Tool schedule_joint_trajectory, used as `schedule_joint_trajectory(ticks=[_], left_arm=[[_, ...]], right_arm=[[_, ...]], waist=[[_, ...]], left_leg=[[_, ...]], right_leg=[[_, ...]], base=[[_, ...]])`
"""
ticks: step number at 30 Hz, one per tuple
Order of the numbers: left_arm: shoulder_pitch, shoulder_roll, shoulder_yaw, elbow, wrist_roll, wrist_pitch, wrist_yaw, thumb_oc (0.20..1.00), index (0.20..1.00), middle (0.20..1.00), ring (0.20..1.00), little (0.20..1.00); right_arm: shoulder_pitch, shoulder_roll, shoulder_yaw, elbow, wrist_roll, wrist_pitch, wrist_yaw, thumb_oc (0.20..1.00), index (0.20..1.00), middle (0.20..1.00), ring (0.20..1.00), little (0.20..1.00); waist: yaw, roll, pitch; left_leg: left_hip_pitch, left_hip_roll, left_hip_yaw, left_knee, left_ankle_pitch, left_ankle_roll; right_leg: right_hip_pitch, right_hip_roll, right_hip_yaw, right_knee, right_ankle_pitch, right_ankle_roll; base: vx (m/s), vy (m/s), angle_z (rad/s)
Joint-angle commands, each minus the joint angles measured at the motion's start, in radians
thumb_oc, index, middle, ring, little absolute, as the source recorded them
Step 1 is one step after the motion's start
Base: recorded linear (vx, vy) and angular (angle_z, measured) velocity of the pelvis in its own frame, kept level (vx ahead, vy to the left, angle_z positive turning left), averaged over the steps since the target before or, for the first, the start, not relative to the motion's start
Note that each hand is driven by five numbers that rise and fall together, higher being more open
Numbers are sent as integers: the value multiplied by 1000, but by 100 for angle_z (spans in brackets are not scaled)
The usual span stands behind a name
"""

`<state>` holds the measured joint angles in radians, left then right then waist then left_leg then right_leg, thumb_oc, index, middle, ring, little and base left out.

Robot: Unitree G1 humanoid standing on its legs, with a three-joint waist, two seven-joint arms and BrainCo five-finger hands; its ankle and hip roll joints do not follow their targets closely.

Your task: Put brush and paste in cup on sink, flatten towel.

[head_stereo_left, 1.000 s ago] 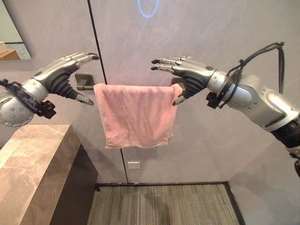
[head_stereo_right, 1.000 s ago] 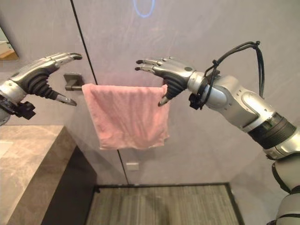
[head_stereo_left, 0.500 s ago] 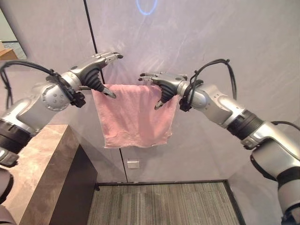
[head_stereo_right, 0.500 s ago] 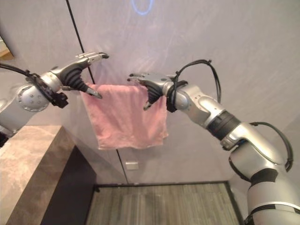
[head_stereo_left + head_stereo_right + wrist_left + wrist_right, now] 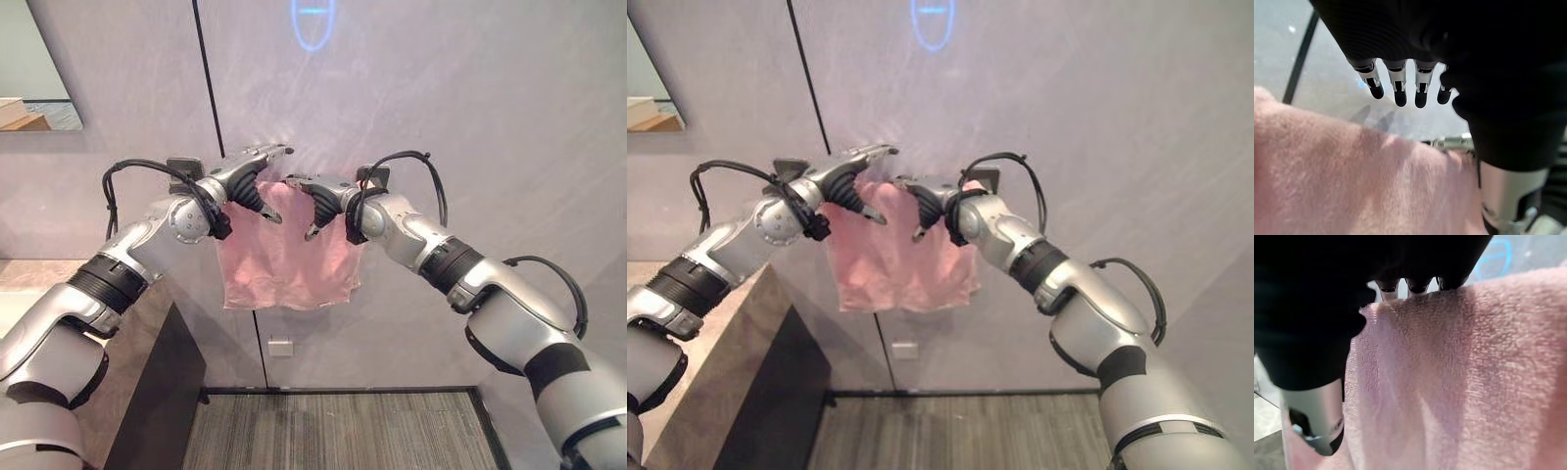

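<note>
Left eye view: you see the pink towel [image 5: 286, 257] draped over a wall rail, hanging in front of the grey wall panel [image 5: 470, 117], with both hands at its top edge
Left hand: the left hand [image 5: 251, 180] reaches in from 9 o'clock; its fingers run straight over the towel's top edge and the thumb drops in front of the cloth, so it is spread, not clamped on anything
Right hand: the right hand [image 5: 315, 191] comes from 3 o'clock, fingers straight above the top edge, thumb hanging in front; in its wrist view the fingertips sit just past the fold, unclasped
Towel state: spread across most of the rail, lower hem [image 5: 289, 302] uneven, so flattening looks not yet done
Rail: the bracket [image 5: 182, 166] shows at 9 o'clock of the towel
Counter: the stone counter [image 5: 720, 338] sits at 7 o'clock, well apart from the towel
Brush, paste, cup: you cannot tell where they are from here
Risk: if you close both hands near the middle and pull outward unevenly, the towel could slide along the rail or slip off one side
Risk cause: thumbs in front may snag only the front layer, dragging it down
</note>
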<state>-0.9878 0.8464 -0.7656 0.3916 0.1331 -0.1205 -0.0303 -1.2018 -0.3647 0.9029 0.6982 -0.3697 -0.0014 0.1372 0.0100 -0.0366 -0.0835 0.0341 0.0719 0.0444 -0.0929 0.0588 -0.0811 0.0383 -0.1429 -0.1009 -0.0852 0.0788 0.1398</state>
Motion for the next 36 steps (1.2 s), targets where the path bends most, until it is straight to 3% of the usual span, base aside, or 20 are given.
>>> schedule_joint_trajectory(ticks=[1,12,25,36], left_arm=[[-66,8,36,72,46,19,2,1000,1000,1000,1000,1000],[5,3,80,54,115,39,7,1000,1000,1000,1000,1000],[152,3,203,-7,236,78,18,1000,1000,1000,1000,1000],[212,-30,228,-64,300,84,15,1000,1000,1000,1000,1000]], right_arm=[[-104,-49,15,68,-56,27,1,1000,1000,1000,1000,1000],[-81,-57,-18,65,-130,44,4,1000,1000,1000,1000,1000],[-14,-130,-116,-102,-154,64,31,1000,1000,1000,1000,1000],[18,-109,-134,-125,-206,67,47,1000,1000,1000,1000,1000]], waist=[[17,-11,-7],[21,-7,-10],[24,5,-8],[24,12,-3]], left_leg=[[45,-36,33,9,-41,39],[52,-37,33,11,-43,42],[49,-40,38,12,-47,44],[43,-39,41,11,-47,45]], right_leg=[[-52,-50,20,56,67,33],[-48,-51,24,55,63,33],[-55,-49,33,52,61,28],[-63,-47,37,48,62,28]], base=[[0,0,0],[0,0,0],[-1,-2,-1],[0,0,0]])
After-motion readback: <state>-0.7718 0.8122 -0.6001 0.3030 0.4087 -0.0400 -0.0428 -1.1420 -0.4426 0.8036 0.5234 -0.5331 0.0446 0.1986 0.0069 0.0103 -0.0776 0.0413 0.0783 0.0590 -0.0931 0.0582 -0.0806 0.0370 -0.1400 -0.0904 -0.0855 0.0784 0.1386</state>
